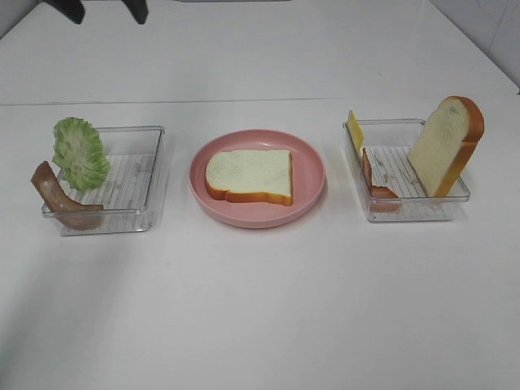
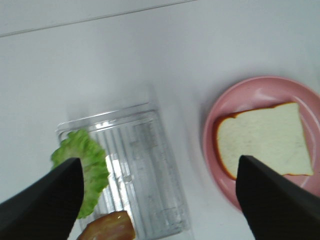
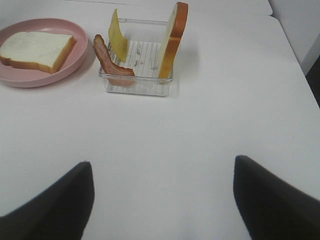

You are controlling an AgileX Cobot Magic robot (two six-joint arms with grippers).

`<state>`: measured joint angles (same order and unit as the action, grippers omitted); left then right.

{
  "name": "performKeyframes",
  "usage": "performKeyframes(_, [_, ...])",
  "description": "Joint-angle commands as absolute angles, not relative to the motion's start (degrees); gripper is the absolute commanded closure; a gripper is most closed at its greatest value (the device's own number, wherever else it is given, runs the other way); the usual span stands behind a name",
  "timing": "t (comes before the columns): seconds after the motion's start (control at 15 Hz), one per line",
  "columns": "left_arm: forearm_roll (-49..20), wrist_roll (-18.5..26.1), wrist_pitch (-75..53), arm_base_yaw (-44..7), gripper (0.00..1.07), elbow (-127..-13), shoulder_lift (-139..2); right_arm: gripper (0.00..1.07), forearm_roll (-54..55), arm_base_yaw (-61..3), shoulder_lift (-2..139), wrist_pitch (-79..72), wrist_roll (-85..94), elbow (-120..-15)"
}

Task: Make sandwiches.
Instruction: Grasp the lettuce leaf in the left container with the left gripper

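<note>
Fingers spread wide on both arms, nothing between them. Your left gripper (image 2: 159, 160) hangs above the clear plastic rectangular tray (image 2: 150, 165) just beside the round pink plate (image 2: 250, 92), wrist camera looking steeply down. Your right gripper (image 3: 162, 161) sits over bare white table (image 3: 200, 130), well back from the plate, angled shallowly toward it.

On the plate one white bread slice with orange-brown crust (image 1: 249, 175) lies flat. In the tray on the plate's left-arm side, a green lettuce leaf (image 1: 80, 153) stands against the wall and a brown bacon strip (image 1: 57, 199) drapes over the rim. In the second clear tray (image 1: 406, 213), on the plate's other side, a yellow cheese slice (image 1: 355, 130), a brown bacon strip (image 1: 375, 180) and a second bread slice (image 1: 443, 146) lean upright.

Trouble spots: your left wrist view loses part of the lettuce behind one finger (image 2: 45, 200), the bacon runs off the frame, and the other finger covers the plate's edge. Overhead, two dark shapes (image 1: 69, 8) poke in at the top edge, beyond the plate. They are your left gripper's fingertips.
</note>
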<state>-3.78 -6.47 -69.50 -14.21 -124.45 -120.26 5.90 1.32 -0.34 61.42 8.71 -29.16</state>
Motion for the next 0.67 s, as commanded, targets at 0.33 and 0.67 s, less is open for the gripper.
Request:
performKeyframes(0.33, [-1.66, -6.47, -73.74, -5.39, 0.33, -113.50, -118.43, 0.34, 6.02, 1.32, -1.09, 61.02, 9.00, -29.05])
performKeyframes(0.67, [-0.74, -6.47, -72.42, -4.93, 0.33, -113.45, -124.79, 0.34, 6.19, 1.32, -1.09, 61.02, 9.00, -29.05])
